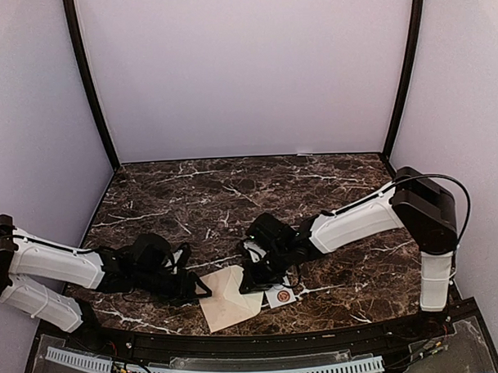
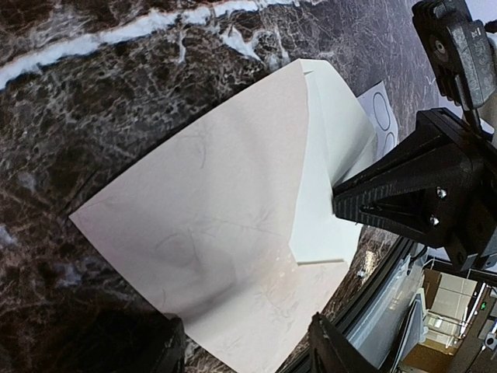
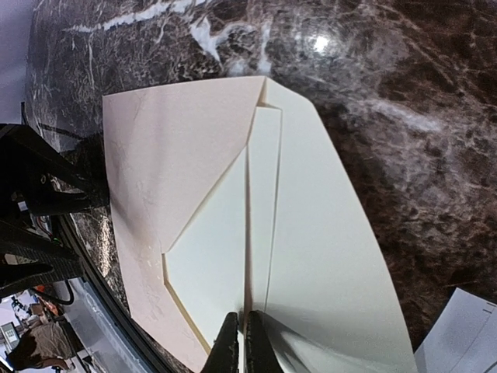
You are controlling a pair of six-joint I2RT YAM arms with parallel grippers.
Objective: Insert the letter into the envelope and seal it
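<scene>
At the near edge of the dark marbled surface [image 1: 233,187], about 6 o'clock, lies the envelope [image 1: 222,306], pinkish-tan, its pointed flap open. The letter [image 3: 326,233], paler cream and creased, rests partly inside it, sticking out toward 3 o'clock. Just beside it at 3 o'clock sits a small white card [image 1: 281,297]. The left jaws stand moderately wide at the envelope's 9 o'clock, holding nothing, its edge between them. The right jaws, at 1 o'clock, are pinched closed on the letter's edge.
</scene>
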